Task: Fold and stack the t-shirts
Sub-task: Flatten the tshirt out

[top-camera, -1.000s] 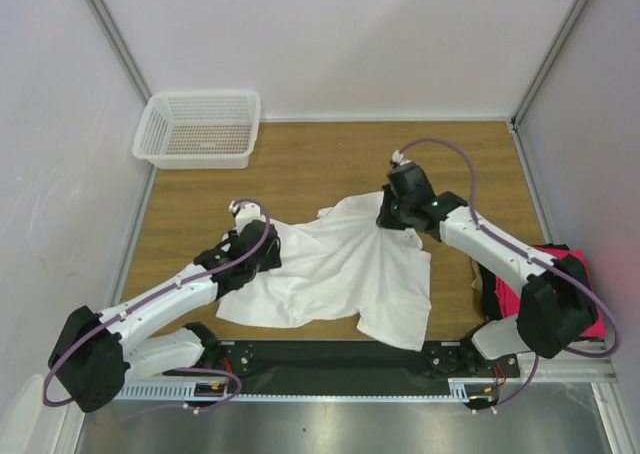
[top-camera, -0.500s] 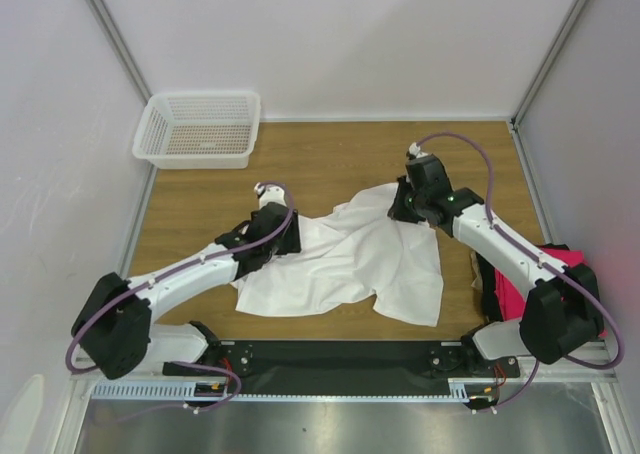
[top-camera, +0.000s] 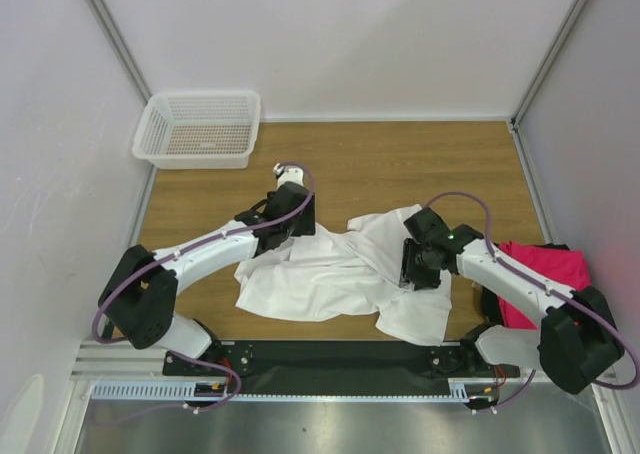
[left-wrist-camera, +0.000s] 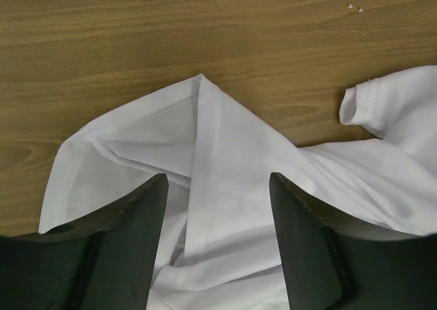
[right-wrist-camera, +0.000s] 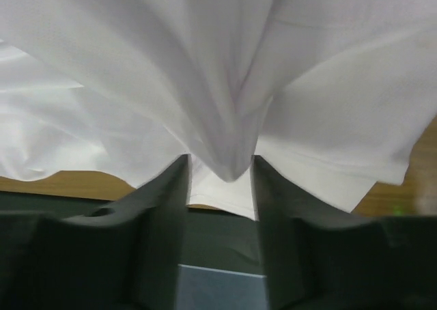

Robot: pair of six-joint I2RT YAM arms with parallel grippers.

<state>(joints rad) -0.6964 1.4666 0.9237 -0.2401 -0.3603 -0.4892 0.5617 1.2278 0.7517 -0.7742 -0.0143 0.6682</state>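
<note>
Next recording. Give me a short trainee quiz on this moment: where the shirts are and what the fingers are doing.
1. Fill in: the pink t-shirt lies next to the ____ arm.
2. The fingers of the right gripper are closed on: A) the pink t-shirt, B) the white t-shirt, C) nothing.
3. True or false: the white mesh basket is empty.

Key: 1 right; 2 C; 3 true.

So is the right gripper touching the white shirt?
Touching. The right wrist view shows the white shirt bunched into a fold between the right gripper's open fingers.
</note>
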